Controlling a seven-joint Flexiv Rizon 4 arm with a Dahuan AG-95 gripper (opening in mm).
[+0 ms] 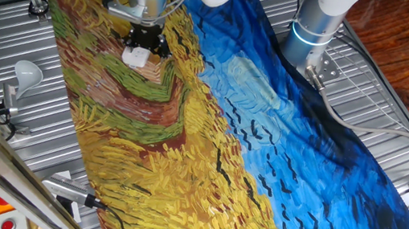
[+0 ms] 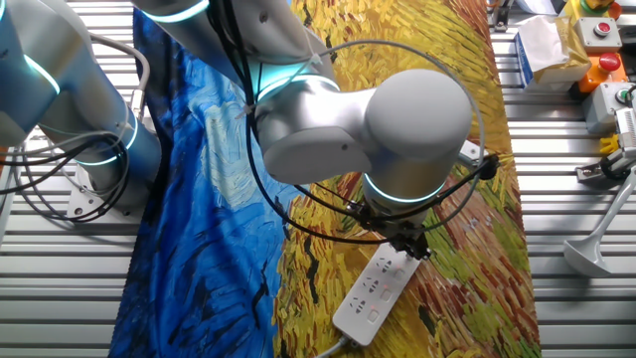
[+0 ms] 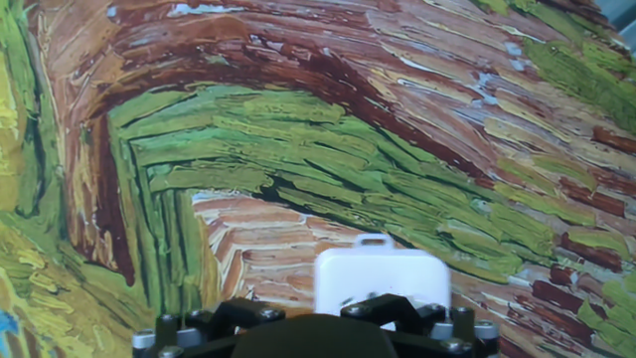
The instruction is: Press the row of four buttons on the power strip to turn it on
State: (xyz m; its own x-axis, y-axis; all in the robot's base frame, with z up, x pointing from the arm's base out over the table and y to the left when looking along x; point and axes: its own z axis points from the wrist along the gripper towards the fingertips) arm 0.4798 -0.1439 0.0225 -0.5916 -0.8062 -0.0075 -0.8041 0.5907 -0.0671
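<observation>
The power strip (image 2: pixel 376 289) is laid flat on the painted cloth (image 1: pixel 266 140) that covers the table, in the yellow and brown part of the picture and close to one long edge of it, so that its top face is turned upward and can be reached from above; the gripper (image 2: pixel 409 244) is held straight down over the end of the strip farthest from the cord, which is judged to be the natural place for a pressing run along the row to be begun or ended; in one fixed view only a small white patch of the strip is seen under the black hand, and in the hand view its rounded white end is seen just past the hand's body; whether the fingers are parted or closed cannot be told, since the fingertips are hidden in every view; the strip is a white oblong bar with rounded ends; the row of four buttons (image 2: pixel 372 300) is seen only as pale marks beside the socket holes, of which few can be made out.
</observation>
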